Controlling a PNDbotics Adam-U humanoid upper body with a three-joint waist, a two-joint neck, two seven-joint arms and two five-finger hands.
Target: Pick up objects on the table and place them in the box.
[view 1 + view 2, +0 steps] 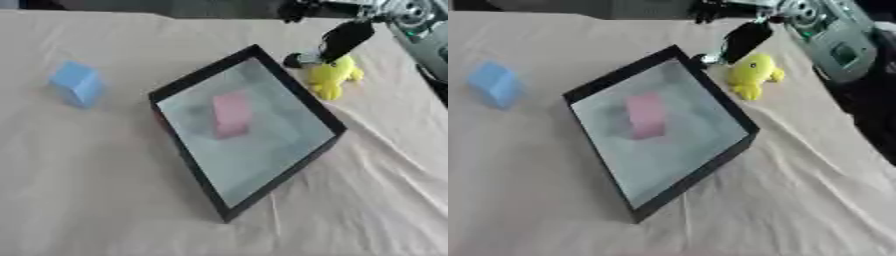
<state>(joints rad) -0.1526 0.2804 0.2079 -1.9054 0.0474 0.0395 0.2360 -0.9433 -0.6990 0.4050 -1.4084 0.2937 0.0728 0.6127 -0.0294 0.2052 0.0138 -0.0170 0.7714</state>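
One pink block (232, 114) lies inside the black-rimmed box (188, 82).
Right hand (346, 37) is open in the air above the yellow toy (332, 75) beside the box; its fingers do not grasp it. Blue block (77, 82) sits well apart on the bench (87, 200).

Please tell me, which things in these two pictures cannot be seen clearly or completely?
- Right hand: both views, blurred and dark over the yellow toy; it does not grip the toy.
- Right arm: cut off by the top and right edges.
- Left hand: in no view.
- Pink block in the box: blurred, its exact shape unclear.
- Blue block: blurred, surface details unreadable.
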